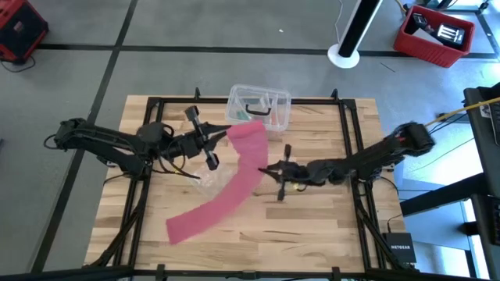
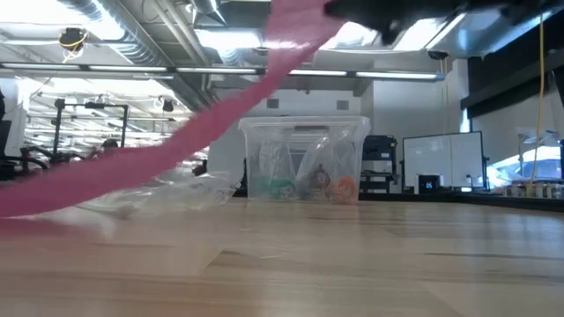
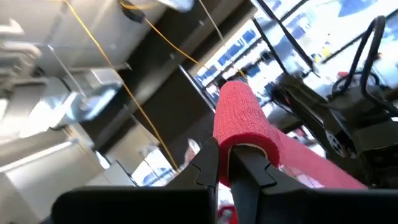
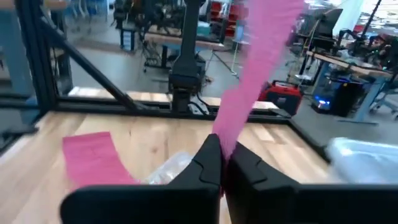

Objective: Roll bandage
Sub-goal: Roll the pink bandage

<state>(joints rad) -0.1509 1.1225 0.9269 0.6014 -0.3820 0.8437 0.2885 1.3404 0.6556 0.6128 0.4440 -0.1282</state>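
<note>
NETGEAR box (image 1: 399, 251) beside table (image 1: 312, 226)

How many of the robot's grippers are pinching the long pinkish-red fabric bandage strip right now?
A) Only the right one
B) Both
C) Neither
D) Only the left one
B: the left gripper is shut on the long pinkish-red fabric bandage strip at its upper end, and the right gripper is shut on its edge midway along.
</note>
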